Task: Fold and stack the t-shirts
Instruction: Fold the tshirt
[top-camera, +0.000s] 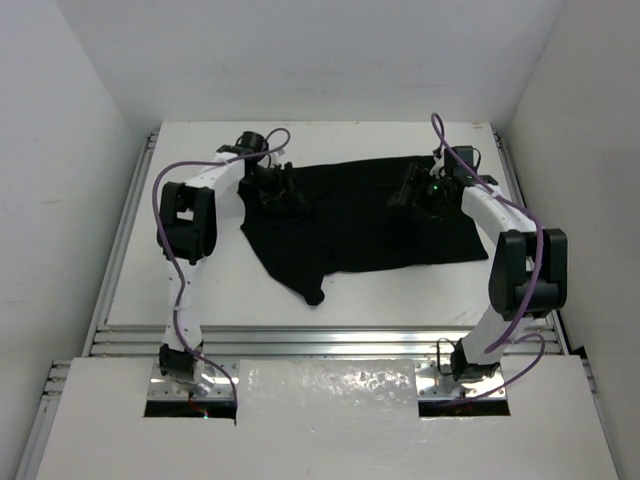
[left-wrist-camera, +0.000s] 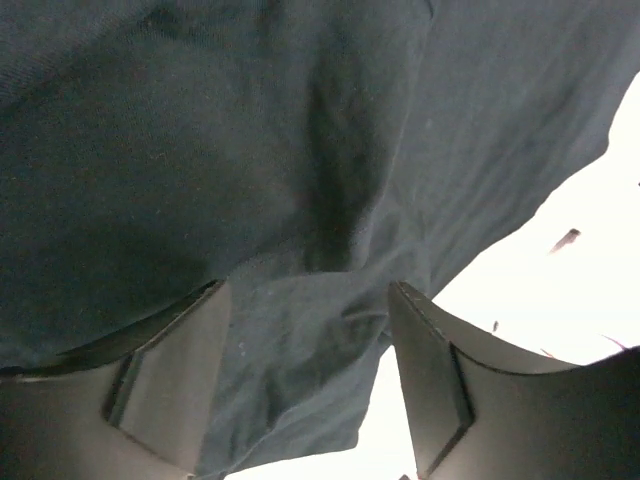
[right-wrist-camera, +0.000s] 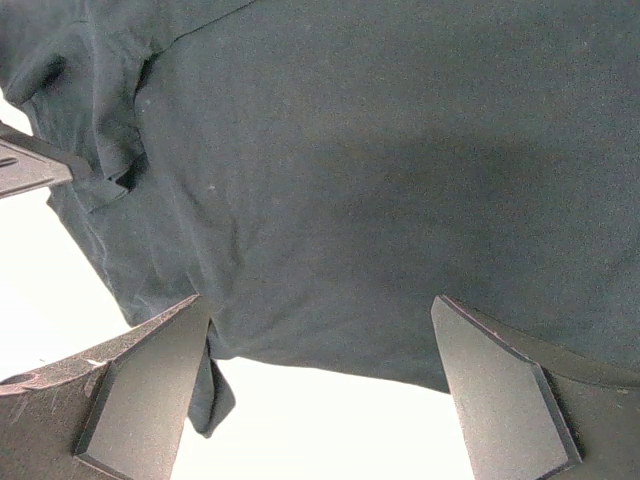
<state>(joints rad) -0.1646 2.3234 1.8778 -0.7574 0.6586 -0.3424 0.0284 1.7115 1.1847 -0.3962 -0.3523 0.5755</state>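
Observation:
One black t-shirt (top-camera: 360, 215) lies spread on the white table, partly folded, with a sleeve tip hanging toward the near side. My left gripper (top-camera: 283, 192) is over the shirt's left end, open; the left wrist view shows the cloth (left-wrist-camera: 300, 200) between and beyond its spread fingers (left-wrist-camera: 170, 380), with a fold of hem between them. My right gripper (top-camera: 412, 190) is over the shirt's far right part, open; the right wrist view shows the shirt's edge (right-wrist-camera: 380, 200) just past its spread fingers (right-wrist-camera: 500, 390), nothing gripped.
The white table (top-camera: 400, 295) has raised metal rails on the left (top-camera: 125, 230) and along the near edge (top-camera: 330, 340). White walls enclose the cell on three sides. Cables loop off both arms.

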